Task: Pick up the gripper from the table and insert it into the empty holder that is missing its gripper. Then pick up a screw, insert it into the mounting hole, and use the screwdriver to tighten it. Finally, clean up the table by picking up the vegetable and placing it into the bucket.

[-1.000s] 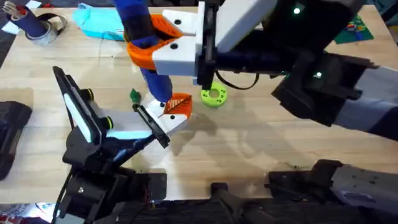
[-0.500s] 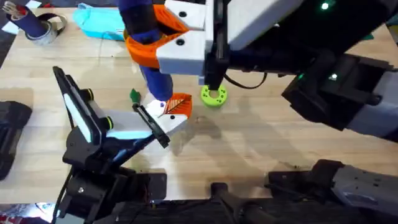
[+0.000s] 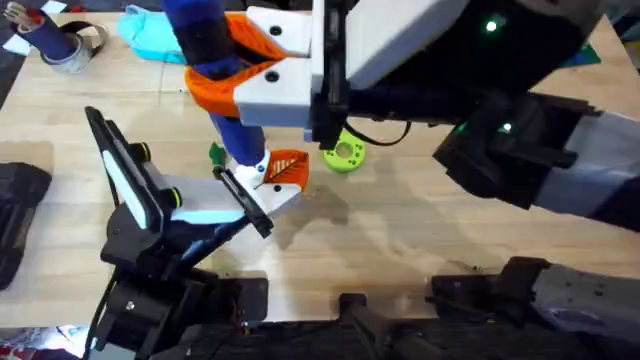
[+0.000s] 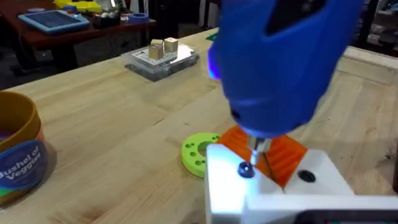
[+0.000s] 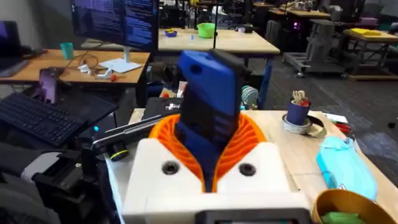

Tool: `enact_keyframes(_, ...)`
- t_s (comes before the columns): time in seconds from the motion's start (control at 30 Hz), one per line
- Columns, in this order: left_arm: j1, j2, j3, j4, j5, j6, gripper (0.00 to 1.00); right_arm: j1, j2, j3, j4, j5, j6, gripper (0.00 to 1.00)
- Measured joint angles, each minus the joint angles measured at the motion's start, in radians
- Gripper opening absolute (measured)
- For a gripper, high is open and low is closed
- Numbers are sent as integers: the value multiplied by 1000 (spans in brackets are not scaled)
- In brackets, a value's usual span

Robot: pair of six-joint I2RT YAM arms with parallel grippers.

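My right gripper (image 3: 235,85), white with orange ribbed pads, is shut on the blue screwdriver (image 3: 205,40), which stands nearly upright. Its tip rests on a dark screw (image 4: 245,169) in the white holder (image 3: 275,197). The gripper (image 3: 288,166), a white wedge with an orange ribbed face, sits in that holder. The holder is part of my left gripper (image 3: 250,205). The tan bucket (image 4: 22,155) stands apart on the table. A lime-green round piece (image 3: 343,155) lies beside the holder; I cannot tell whether it is the vegetable.
A small green item (image 3: 216,153) lies just left of the screwdriver tip. A cyan cloth (image 3: 160,40) and a tape roll holding a dark cup (image 3: 60,45) sit at the far left. A clear box with wooden blocks (image 4: 161,56) stands farther off.
The right gripper and the screwdriver's handle have shifted a little to the left, while the tip stays on the holder. The left arm has not moved.
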Motion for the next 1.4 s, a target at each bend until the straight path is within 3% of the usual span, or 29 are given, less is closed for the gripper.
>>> enact_keyframes(1.4, 0, 0, 0, 0, 0, 0, 16, 0, 0, 0, -64, 4, -32, 46)
